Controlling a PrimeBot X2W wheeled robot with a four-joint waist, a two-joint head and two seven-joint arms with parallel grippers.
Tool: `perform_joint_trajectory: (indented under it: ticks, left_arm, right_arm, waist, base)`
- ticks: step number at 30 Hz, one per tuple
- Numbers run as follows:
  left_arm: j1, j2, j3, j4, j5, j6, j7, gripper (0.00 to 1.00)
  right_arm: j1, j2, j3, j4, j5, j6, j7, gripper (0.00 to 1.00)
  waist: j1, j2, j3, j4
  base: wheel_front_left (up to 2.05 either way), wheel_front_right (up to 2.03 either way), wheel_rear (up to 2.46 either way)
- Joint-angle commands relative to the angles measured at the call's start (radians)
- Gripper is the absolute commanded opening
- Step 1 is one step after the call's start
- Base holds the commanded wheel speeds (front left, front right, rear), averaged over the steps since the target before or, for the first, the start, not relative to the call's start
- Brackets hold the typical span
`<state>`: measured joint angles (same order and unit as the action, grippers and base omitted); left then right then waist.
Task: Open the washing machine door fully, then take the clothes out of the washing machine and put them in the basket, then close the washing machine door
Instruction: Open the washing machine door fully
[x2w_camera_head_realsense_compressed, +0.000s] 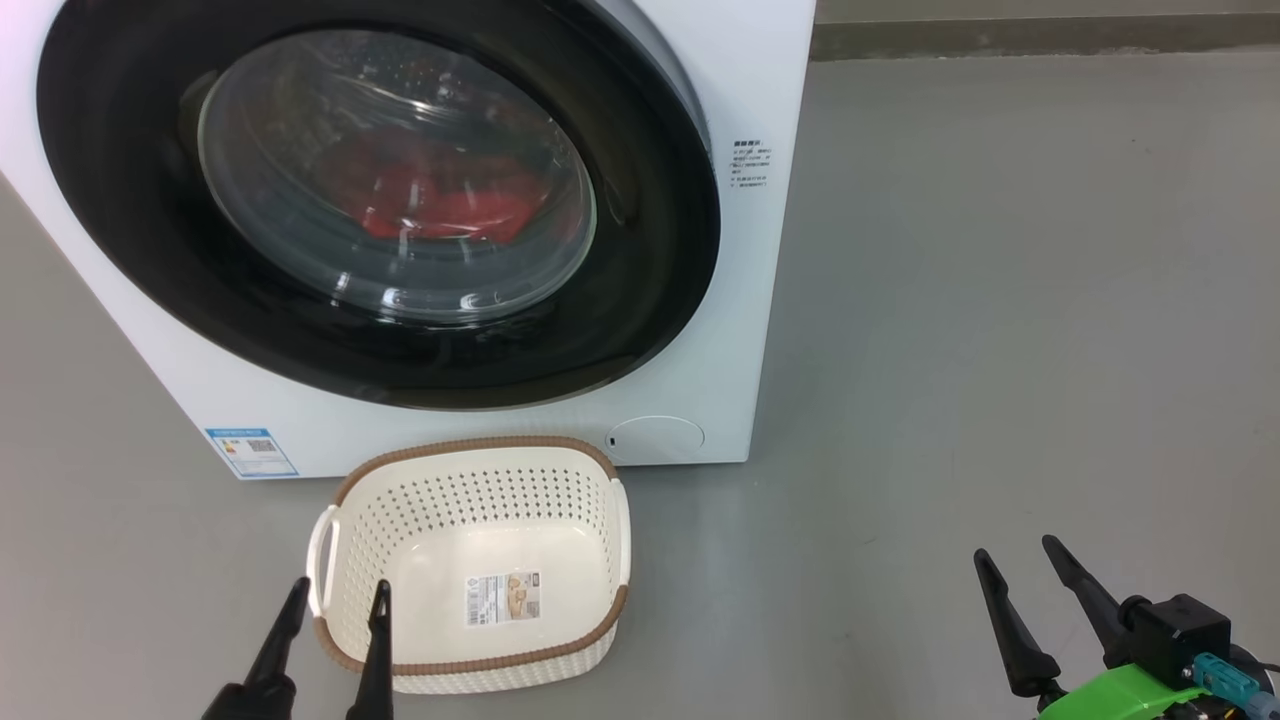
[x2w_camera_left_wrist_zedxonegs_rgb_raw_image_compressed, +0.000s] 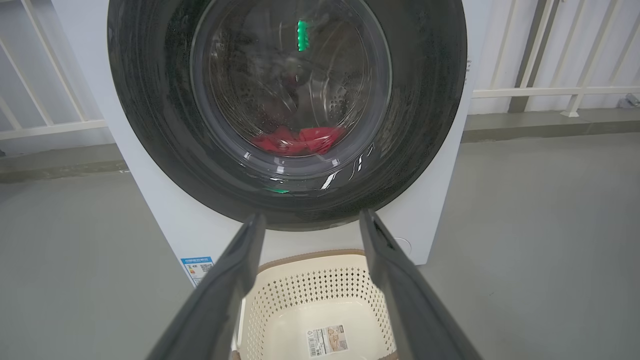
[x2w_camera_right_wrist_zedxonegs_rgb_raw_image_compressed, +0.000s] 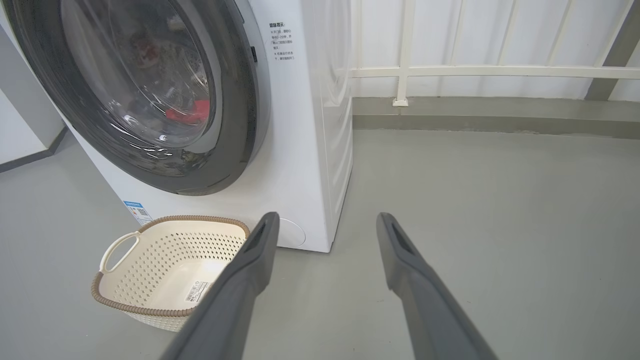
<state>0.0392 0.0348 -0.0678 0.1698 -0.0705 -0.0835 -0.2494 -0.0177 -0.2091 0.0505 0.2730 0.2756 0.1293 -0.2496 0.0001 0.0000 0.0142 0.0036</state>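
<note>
Door (x2w_camera_head_realsense_compressed: 120, 200) shut (red clothes (x2w_camera_head_realsense_compressed: 450, 205) inside); basket (x2w_camera_head_realsense_compressed: 480, 443) in front; L gripper (x2w_camera_head_realsense_compressed: 340, 588), R gripper (x2w_camera_head_realsense_compressed: 1015, 548) fingers apart.

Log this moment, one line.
washing machine door: covering drum opening | clothes: inside | basket: empty | left gripper: open, empty | right gripper: open, empty

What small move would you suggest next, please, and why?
Probably reach the open right gripper up to the right edge of the round black-rimmed glass door: it covers the opening of the white washing machine, the red clothes lie behind it, and the cream perforated basket holds no clothes.
</note>
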Motion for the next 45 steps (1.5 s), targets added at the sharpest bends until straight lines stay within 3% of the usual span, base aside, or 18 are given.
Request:
perform_joint_trajectory:
  ticks: [1, 12, 14, 16, 17, 22, 30, 37, 45]
  left_arm:
    - [-0.012, 0.016, 0.032, -0.018, 0.003, 0.003, -0.012, 1.0]
    - [-0.018, 0.015, 0.027, -0.012, -0.004, 0.005, -0.012, 1.0]
    - [-0.021, 0.015, 0.027, -0.011, -0.005, 0.004, -0.012, 1.0]
    - [-0.023, 0.015, 0.025, -0.01, -0.006, 0.005, -0.012, 1.0]
    - [-0.024, 0.015, 0.024, -0.01, -0.007, 0.005, -0.012, 1.0]
    - [-0.034, 0.015, 0.015, -0.014, -0.014, 0.007, -0.012, 1.0]
    - [-0.082, 0.015, -0.013, -0.024, -0.024, 0.015, -0.012, 1.0]
    - [-0.145, 0.015, -0.051, -0.026, -0.046, 0.024, -0.012, 1.0]
    - [-0.186, 0.015, -0.081, -0.018, -0.063, 0.03, -0.012, 1.0]
  right_arm:
    - [-0.006, -0.016, 0.017, -0.028, -0.01, 0.001, -0.012, 1.0]
    - [-0.012, -0.011, 0.019, -0.031, 0.006, 0.001, -0.012, 1.0]
    - [-0.016, -0.01, 0.02, -0.034, 0.01, 0.001, -0.012, 0.81]
    - [-0.022, -0.004, 0.019, -0.038, 0.028, 0.001, -0.012, 0.21]
    - [-0.025, 0.002, 0.017, -0.042, 0.05, 0.001, -0.012, 0.0]
    - [-0.079, 0.017, 0.026, -0.084, 0.157, 0.001, -0.012, 0.0]
    - [-0.325, 0.037, 0.017, -0.123, 0.319, 0.001, -0.012, 0.0]
    - [-0.565, -0.002, 0.008, -0.103, 0.431, 0.001, -0.012, 0.0]
    - [-0.73, -0.054, 0.015, 0.0, 0.541, 0.001, -0.012, 0.0]
  waist:
    - [0.0, 0.0, 0.001, 0.0]
    - [0.0, 0.0, 0.008, 0.004]
    - [0.0, 0.0, 0.011, 0.006]
    - [0.0, 0.0, 0.013, 0.008]
    - [0.0, 0.0, 0.014, 0.01]
    - [0.0, 0.0, 0.028, 0.018]
    - [0.0, 0.0, 0.083, 0.042]
    - [0.0, 0.0, 0.144, 0.102]
    - [0.0, 0.0, 0.185, 0.159]
  base:
    - [0.0, 0.0, 0.0]
    - [0.0, 0.0, 0.0]
    - [0.0, 0.0, 0.0]
    - [0.0, 0.0, 0.0]
    - [0.0, 0.0, 0.0]
    - [0.0, 0.0, 0.0]
    - [0.0, 0.0, 0.0]
    - [0.0, 0.0, 0.0]
    - [0.0, 0.0, 0.0]
